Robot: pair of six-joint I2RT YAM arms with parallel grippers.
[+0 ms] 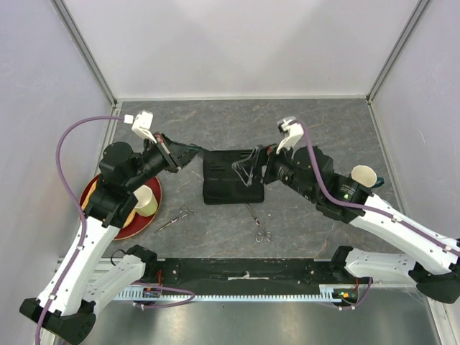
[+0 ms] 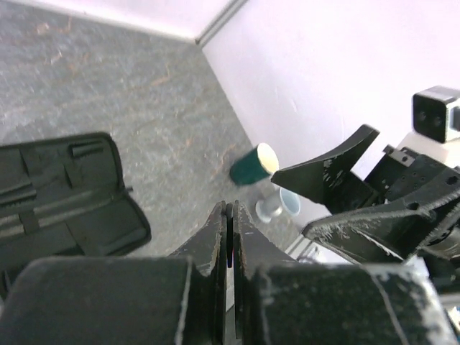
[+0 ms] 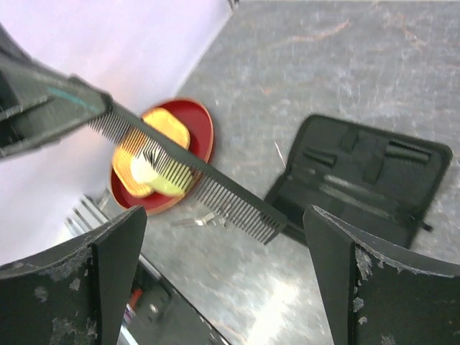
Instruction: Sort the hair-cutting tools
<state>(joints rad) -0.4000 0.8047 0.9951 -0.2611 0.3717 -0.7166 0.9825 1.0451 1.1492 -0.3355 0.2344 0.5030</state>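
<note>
grip check: clamping the black comb by one end between the shut fingers of the left gripper, holding it off the table, free end reaching toward the open black case; spreading the right gripper wide and empty over the case, facing the comb without touching it; showing two scissors lying flat, one beside the red plate, the other just in front of the case
</note>
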